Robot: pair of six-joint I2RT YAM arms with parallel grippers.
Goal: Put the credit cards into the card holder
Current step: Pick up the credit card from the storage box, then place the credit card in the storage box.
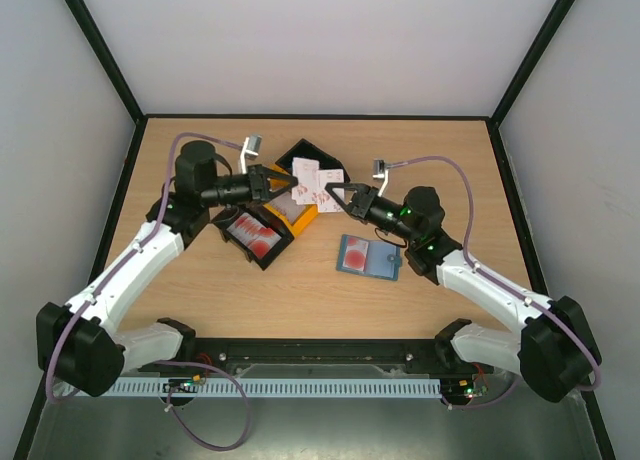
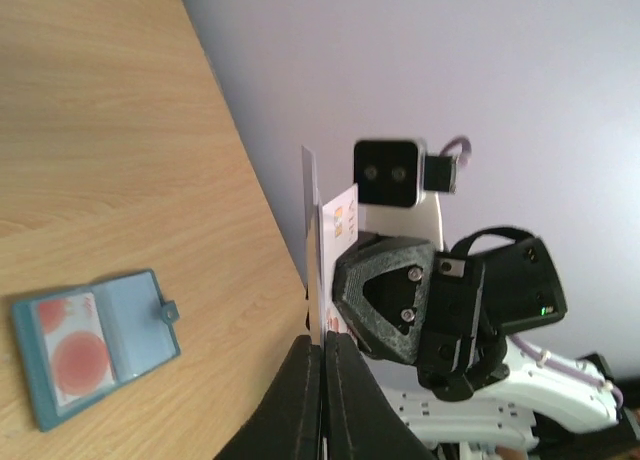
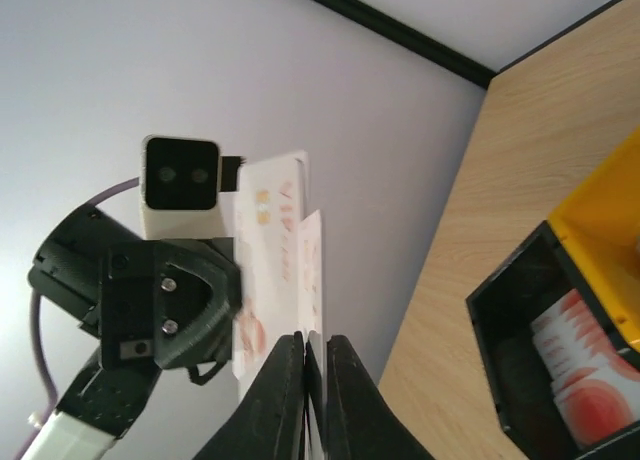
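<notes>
Lab test cell: white walls (image 1: 300, 40) enclose a wooden table (image 1: 300, 290).

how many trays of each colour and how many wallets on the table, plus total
black trays: 2
yellow tray: 1
card holder: 1
total: 4

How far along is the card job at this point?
Done: one red-printed card seems to sit already in the open card holder. In hand: the left pincer and right pincer both pinch white cards held in the air between them, apparently two together. Left: slotting those in, plus the spare cards lying in the black tray.
</notes>
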